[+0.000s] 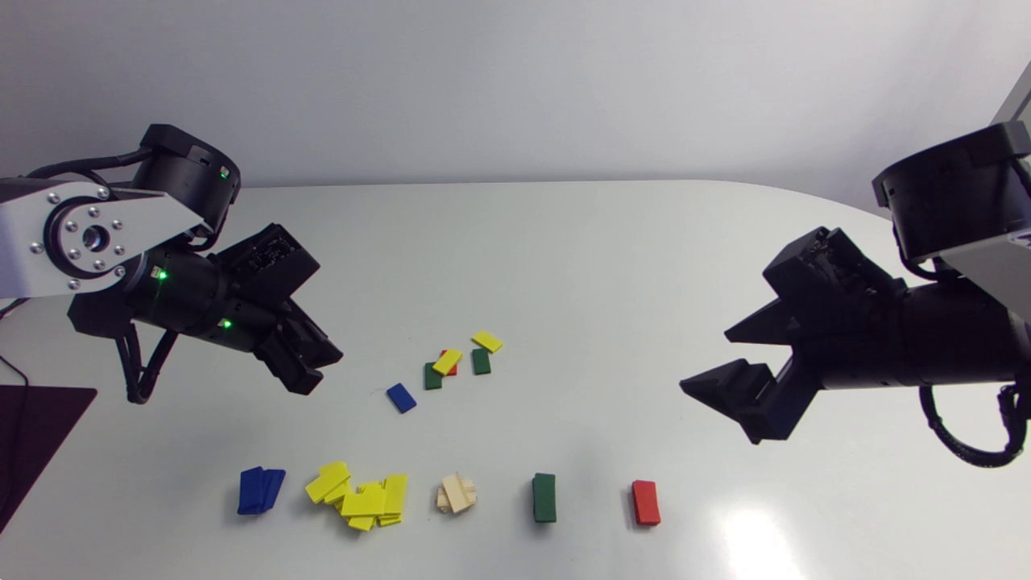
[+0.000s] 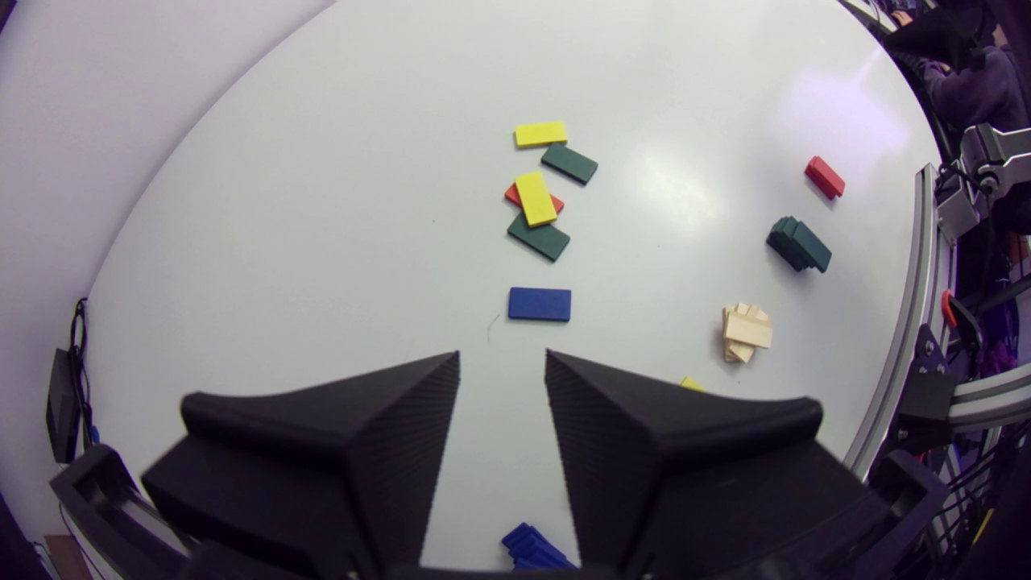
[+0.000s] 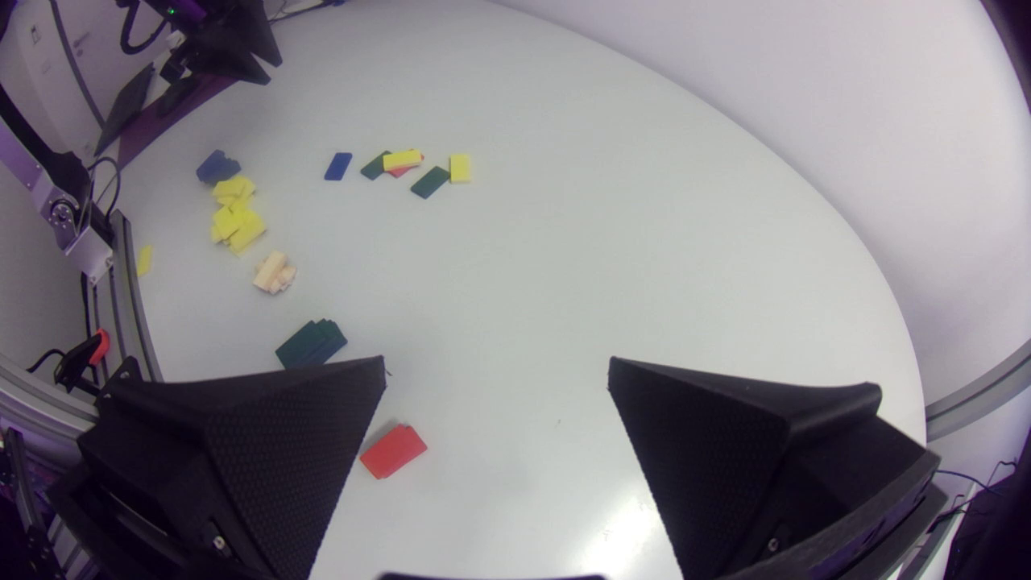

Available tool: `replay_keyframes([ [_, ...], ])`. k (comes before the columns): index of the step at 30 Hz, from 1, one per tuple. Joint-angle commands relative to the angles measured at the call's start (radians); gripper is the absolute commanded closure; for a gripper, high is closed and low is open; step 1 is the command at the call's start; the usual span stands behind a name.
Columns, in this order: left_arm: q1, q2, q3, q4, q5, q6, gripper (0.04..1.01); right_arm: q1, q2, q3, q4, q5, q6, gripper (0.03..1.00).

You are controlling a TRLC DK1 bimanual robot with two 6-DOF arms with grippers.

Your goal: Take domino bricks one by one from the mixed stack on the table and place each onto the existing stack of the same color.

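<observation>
Nearest, the sorted row runs blue stack (image 1: pixel 260 490), yellow pile (image 1: pixel 362 495), wooden stack (image 1: pixel 457 493), green stack (image 1: pixel 544 497), red stack (image 1: pixel 646 503), spaced to keep colours separate; behind, the left gripper (image 1: pixel 314 366) gapes empty near a loose blue brick (image 1: pixel 401 397), then the mixed cluster (image 1: pixel 463 358), and the right gripper (image 1: pixel 707 358) is likewise spread and empty.

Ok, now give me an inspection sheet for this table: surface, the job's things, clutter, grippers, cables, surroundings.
Surface: white table, glare patch beside the red stack; no spills seen.
Job's things: loose mid-table are a blue brick, green brick, second green brick, yellow brick lying on a red brick, and second yellow brick. In a row: blue stack, yellow pile fallen apart, wooden stack, green stack, red stack.
Clutter: nothing seen.
Grippers: left gripper and right gripper both open, empty, above the table.
Cables: left cable loop and right cable loop hang under the arms, clear of the bricks.
Surroundings: nothing seen reaching over the table.
</observation>
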State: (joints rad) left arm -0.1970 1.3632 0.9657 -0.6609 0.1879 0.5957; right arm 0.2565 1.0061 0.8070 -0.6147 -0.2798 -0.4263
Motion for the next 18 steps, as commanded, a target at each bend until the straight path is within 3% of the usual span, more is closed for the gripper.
replay_keyframes([
  [1, 0.002, 0.002, 0.027, 0.003, 0.012, 0.027, 0.043, 0.006, -0.003, -0.014, 0.003, 0.01, 0.021, 0.066],
  [18, -0.021, 0.154, 0.054, 0.049, 0.012, 0.019, 0.043, 0.015, 0.017, 0.003, 0.01, 0.019, 0.021, 0.066],
])
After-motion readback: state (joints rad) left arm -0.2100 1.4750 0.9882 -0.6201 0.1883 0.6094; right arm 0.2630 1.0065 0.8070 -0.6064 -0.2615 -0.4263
